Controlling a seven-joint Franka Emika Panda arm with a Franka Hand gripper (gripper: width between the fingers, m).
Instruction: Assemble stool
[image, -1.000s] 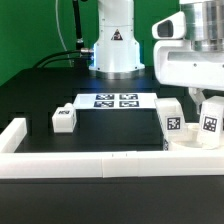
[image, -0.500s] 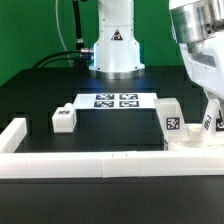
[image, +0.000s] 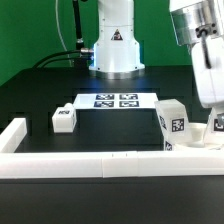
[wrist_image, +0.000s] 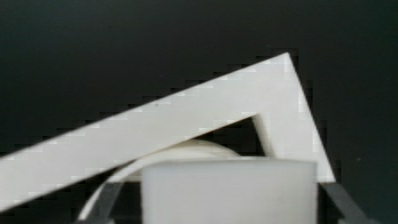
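My gripper (image: 213, 112) is at the exterior view's right edge, shut on a white stool leg (image: 218, 126) held upright; the wrist view shows that leg (wrist_image: 222, 185) filling the gap between the dark fingers (wrist_image: 118, 196) of my gripper (wrist_image: 222, 205). A second tagged leg (image: 172, 126) stands beside it on the round white seat (image: 188, 144), slightly tilted. The seat's rounded edge (wrist_image: 189, 152) shows just behind the held leg. A third leg (image: 64, 118) lies on the black table at the left.
The marker board (image: 113, 101) lies in front of the robot's base (image: 115, 50). The long white border rail (image: 90, 165) runs along the front and turns at the left; it passes close in front of the seat.
My gripper has turned the held leg about its length, nearly in place beside the leg standing on the seat. That standing leg now leans slightly.
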